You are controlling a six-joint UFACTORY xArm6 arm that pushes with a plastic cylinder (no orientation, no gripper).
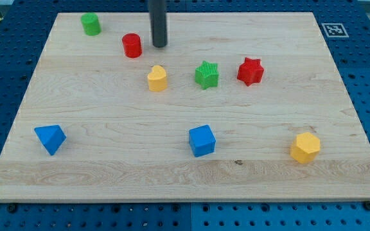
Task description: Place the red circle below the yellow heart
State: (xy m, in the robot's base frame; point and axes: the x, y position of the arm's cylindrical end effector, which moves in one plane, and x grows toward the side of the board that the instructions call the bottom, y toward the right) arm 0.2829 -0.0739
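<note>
The red circle [132, 45] stands on the wooden board near the view's top, left of centre. The yellow heart [157, 78] lies below and slightly right of it, a short gap apart. My tip [160, 45] is at the end of the dark rod coming down from the view's top. It sits just right of the red circle, a small gap apart, and above the yellow heart.
A green cylinder [91, 24] is at the top left. A green star [207, 74] and a red star [250, 70] lie right of the heart. A blue triangle [50, 138], a blue cube [202, 140] and a yellow hexagon [305, 147] lie along the bottom.
</note>
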